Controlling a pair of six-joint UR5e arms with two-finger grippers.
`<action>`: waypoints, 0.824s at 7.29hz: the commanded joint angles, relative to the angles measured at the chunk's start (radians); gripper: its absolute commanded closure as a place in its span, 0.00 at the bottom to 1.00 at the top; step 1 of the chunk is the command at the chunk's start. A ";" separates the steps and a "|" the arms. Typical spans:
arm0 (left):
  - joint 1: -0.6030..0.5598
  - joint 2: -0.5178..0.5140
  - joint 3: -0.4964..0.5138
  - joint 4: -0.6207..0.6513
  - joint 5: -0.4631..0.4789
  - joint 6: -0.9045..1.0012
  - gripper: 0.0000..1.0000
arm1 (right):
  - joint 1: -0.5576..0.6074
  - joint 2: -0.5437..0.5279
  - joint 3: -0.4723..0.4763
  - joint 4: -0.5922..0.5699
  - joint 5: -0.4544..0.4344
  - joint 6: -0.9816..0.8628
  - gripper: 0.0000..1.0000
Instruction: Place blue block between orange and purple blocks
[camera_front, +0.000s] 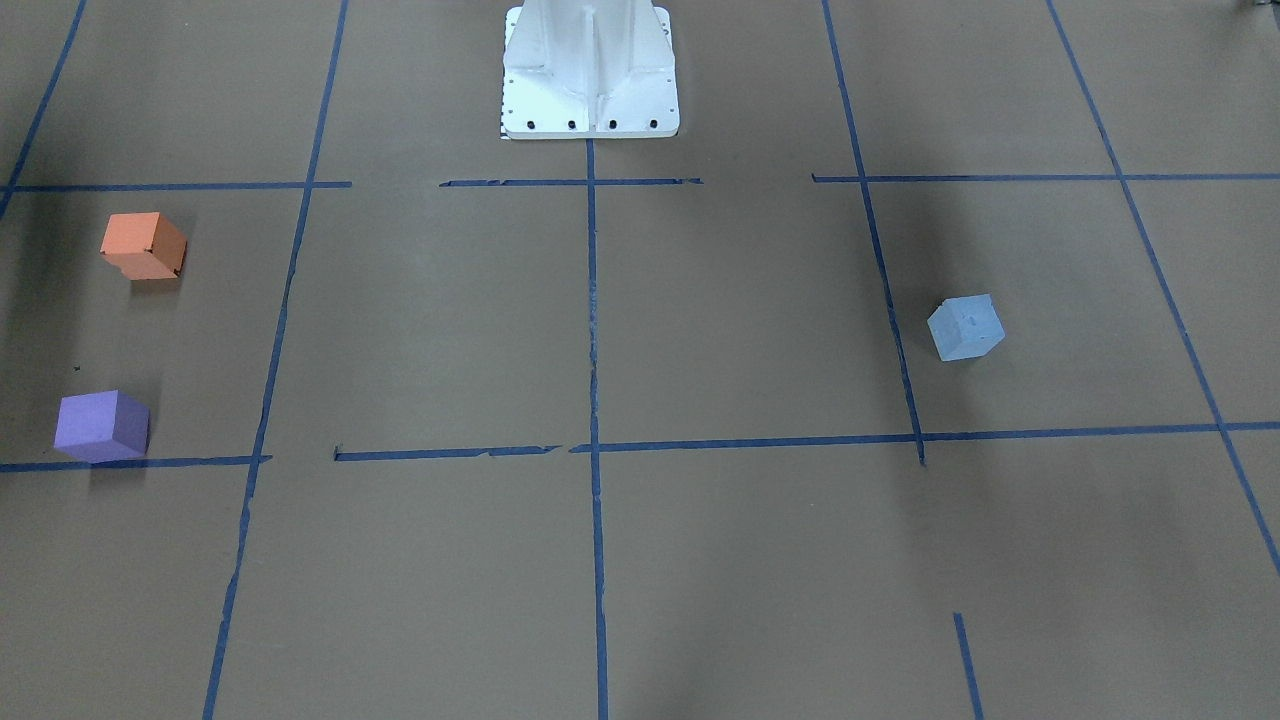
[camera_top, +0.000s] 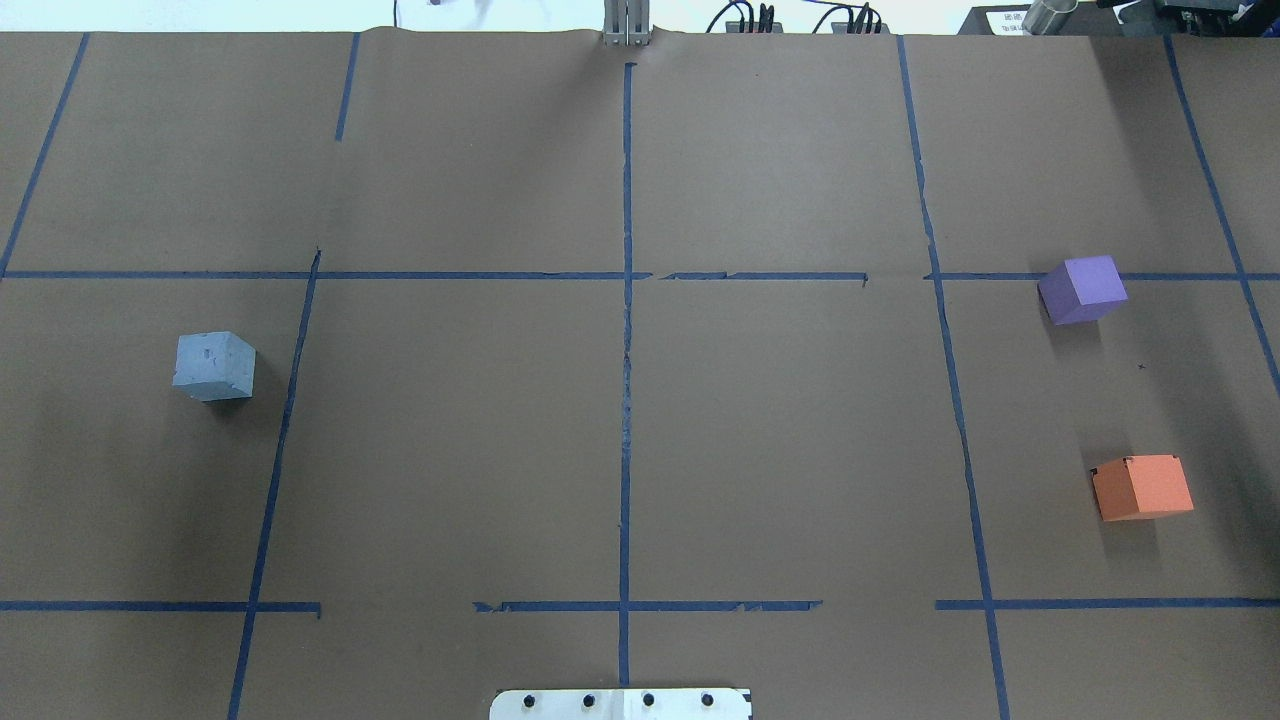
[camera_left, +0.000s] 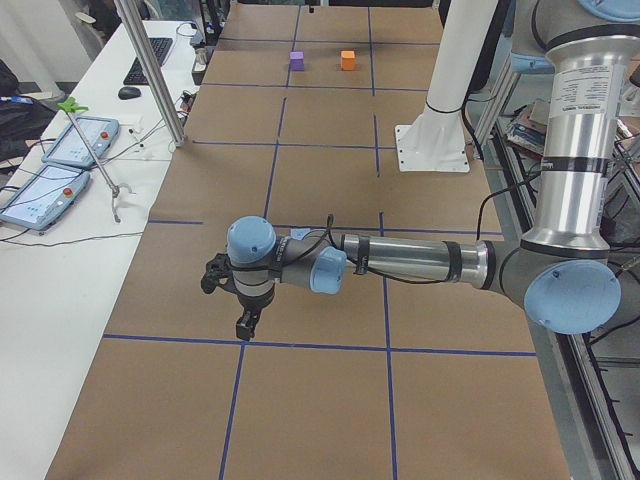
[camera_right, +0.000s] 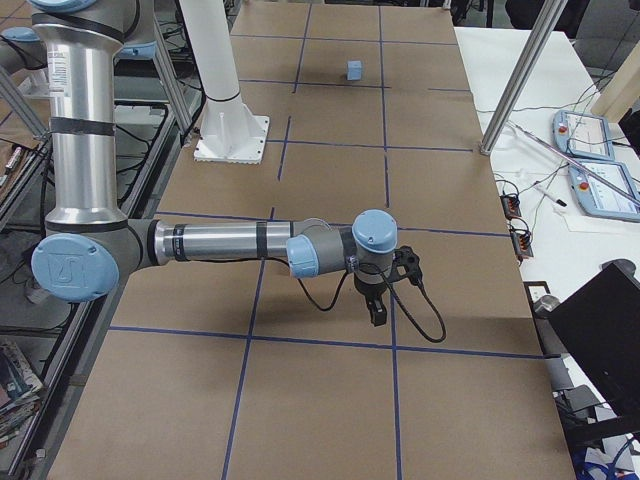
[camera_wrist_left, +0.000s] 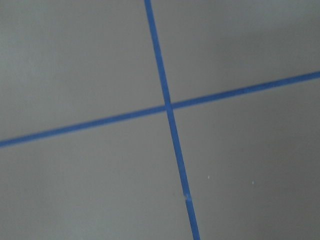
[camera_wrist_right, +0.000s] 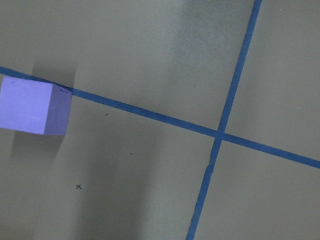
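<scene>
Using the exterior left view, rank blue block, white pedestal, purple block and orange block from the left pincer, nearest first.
From the left pincer:
1. blue block, just behind the arm, partly hidden.
2. white pedestal, mid-table, robot's side.
3. purple block and orange block, far end; too close to call.

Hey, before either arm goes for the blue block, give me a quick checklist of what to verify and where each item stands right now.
1. Blue block stands alone, nothing touching it: ok.
2. Orange block and purple block apart, bare paper between them: ok.
3. Left gripper open: cannot tell, side view only.
4. Right gripper open: cannot tell, side view only.
5. Blue block in the left wrist view: not ok, only tape lines show.
</scene>
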 joint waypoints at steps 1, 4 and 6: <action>0.190 -0.011 -0.031 -0.106 -0.010 -0.369 0.00 | 0.000 0.000 0.001 0.000 0.002 0.001 0.00; 0.523 -0.056 -0.177 -0.137 0.141 -0.950 0.00 | 0.000 0.000 0.001 0.008 0.002 0.001 0.00; 0.597 -0.085 -0.178 -0.137 0.189 -1.025 0.00 | 0.000 0.000 -0.001 0.008 0.002 0.000 0.00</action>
